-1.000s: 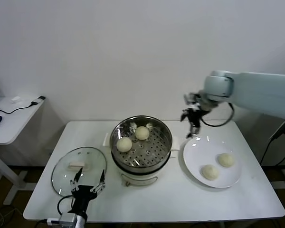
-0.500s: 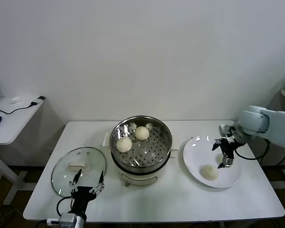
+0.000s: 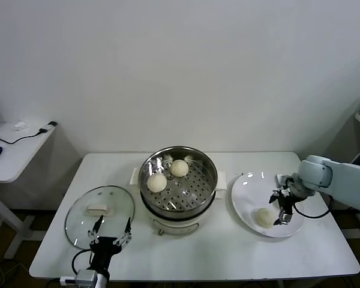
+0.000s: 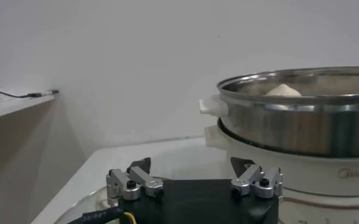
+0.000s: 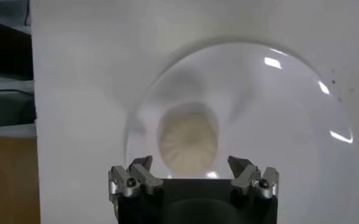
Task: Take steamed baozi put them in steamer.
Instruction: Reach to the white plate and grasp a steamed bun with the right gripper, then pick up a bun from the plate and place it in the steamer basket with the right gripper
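Right gripper [image 5: 193, 176] hangs over the plate [image 5: 289, 109], jaws wide, a bun [image 5: 188, 138] straight ahead between them, untouched.

The shiny round steamer [image 3: 179, 181] stands open at the middle of the tabletop, with 2 smooth cream baozi [image 3: 157, 182] [image 3: 179, 168] on its perforated tray. A 3rd baozi [image 3: 264, 217] is visible on the plate.
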`<state>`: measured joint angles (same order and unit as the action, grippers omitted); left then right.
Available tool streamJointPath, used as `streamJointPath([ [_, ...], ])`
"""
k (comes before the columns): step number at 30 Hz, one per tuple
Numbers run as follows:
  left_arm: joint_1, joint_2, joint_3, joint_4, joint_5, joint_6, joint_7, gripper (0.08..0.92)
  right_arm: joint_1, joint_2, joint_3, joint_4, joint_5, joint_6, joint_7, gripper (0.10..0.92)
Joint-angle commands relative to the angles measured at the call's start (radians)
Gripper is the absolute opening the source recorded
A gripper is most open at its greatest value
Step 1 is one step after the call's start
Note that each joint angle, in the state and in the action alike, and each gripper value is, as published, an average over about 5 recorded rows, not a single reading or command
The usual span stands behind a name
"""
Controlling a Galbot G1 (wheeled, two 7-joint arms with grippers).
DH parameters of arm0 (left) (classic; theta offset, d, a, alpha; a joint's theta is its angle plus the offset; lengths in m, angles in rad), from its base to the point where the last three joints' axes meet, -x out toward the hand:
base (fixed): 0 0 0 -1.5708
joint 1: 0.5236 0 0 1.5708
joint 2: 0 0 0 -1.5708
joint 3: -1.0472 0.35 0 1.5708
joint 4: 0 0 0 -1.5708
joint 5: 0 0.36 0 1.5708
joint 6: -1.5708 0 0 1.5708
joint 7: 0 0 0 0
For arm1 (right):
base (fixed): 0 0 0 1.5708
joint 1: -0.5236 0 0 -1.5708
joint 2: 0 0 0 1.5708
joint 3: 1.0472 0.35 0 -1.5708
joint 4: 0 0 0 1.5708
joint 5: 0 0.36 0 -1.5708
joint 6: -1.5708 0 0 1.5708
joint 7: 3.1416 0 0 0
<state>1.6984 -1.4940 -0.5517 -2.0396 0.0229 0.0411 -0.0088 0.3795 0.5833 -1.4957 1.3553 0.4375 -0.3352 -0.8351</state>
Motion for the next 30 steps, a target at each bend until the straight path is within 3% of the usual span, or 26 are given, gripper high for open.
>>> streamJointPath([
  [1,0.000,0.000,0.002,0.002,0.002,0.000,0.000,0.823,-0.098,0.040,0.068,-0.048,-0.015,-0.008,0.023,0.823],
  [12,0.000,-0.001,-0.003,0.002,0.001,0.000,0.000,0.823,-0.118,0.073,0.082,-0.066,-0.015,-0.014,0.024,0.798],
  [20,0.001,-0.004,-0.002,-0.006,0.001,0.004,0.000,0.823,-0.004,0.047,0.029,-0.028,-0.034,0.011,-0.036,0.607],
  [30,-0.004,-0.008,0.015,-0.009,0.007,0.006,0.002,0.823,0.332,0.110,0.019,-0.075,-0.163,0.226,-0.250,0.585],
])
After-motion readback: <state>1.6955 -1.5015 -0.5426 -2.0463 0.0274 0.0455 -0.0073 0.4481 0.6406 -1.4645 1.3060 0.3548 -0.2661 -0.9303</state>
